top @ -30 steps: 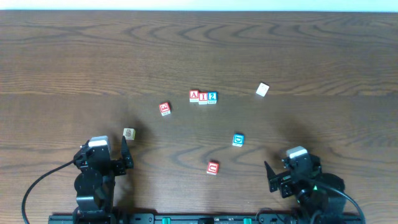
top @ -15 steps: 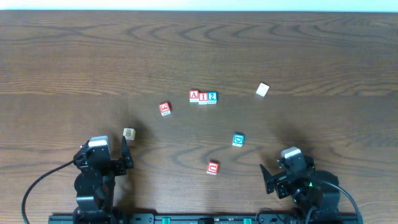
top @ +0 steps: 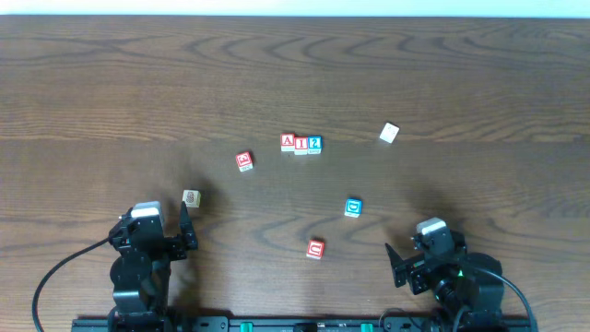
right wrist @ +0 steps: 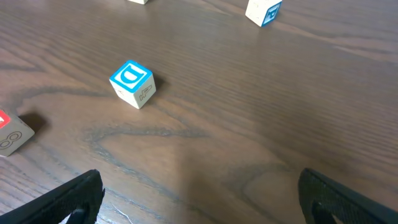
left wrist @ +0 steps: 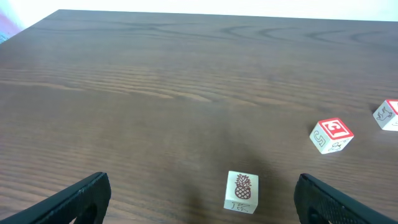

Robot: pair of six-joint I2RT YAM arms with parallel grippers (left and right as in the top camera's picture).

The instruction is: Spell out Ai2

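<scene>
- Overhead: A-i-2 block row [top: 301, 143] lies mid-worktop [top: 461, 74], well apart from both claws.
- Wide open, holding nothing: left claw [left wrist: 204, 210], right claw [right wrist: 202, 208].

1. Overhead: even, diffuse light across the table [top: 295, 74]; white strip along top edge blown out. Letter row [top: 301, 143] small but legible.
2. Soft, blurry shadow patches on the wood, lower left and lower right.
3. Left wrist: far table edge washes pale under sheen; pineapple block [left wrist: 240, 191] sharp.
4. Right wrist: broad sheen upper right; blue block [right wrist: 132, 83] crisp, faint shadow beside it.
</scene>
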